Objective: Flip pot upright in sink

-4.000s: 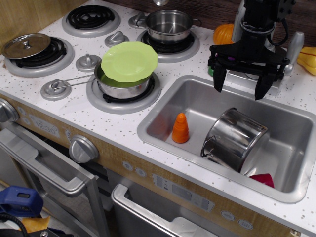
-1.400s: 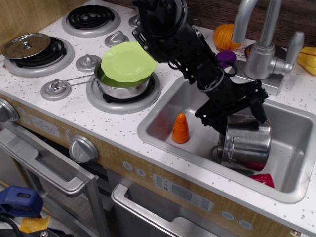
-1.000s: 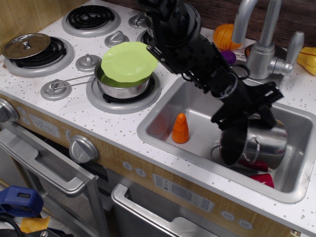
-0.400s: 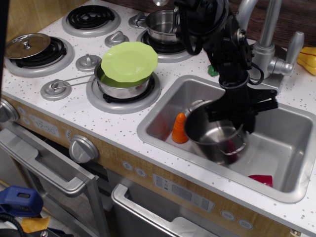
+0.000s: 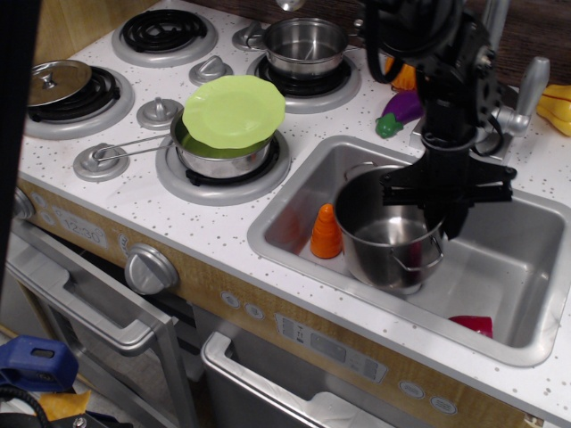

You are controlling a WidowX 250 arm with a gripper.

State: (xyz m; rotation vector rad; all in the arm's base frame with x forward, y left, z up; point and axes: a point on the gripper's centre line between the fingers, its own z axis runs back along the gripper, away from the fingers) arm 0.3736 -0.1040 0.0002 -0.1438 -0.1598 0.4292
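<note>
Look around the sink (image 5: 294, 203) first. You have an orange cone-shaped toy (image 5: 326, 232) standing on the basin floor just beside the pot (image 5: 389, 234), on its left, and a red object (image 5: 473, 324) lying near the front right corner, apart from the pot. Behind the basin on the bench (image 5: 223, 227), a purple eggplant toy (image 5: 398, 111) lies near the faucet (image 5: 526, 94), with an orange pumpkin toy (image 5: 406, 73) partly hidden by the arm. To the left, a long-handled pan (image 5: 210, 153) carries a green plate (image 5: 234, 110) on the near burner, a smaller steel pot (image 5: 304, 46) sits on the rear burner, and a steel lid (image 5: 53, 82) rests on the far-left burner. A yellow item (image 5: 554, 104) shows at the right edge.

Your pot stands in the left-middle part of the sink with its mouth facing up and its shiny inside visible; it looks upright or nearly so. A wire loop handle shows on its right wall. Whether its base rests fully on the basin floor you cannot tell from this view.

Your gripper (image 5: 446, 192) hangs straight down over the pot's far right rim, its black crossbar level above the opening. It appears clamped on that rim, though the fingertips are hard to make out against the steel.
</note>
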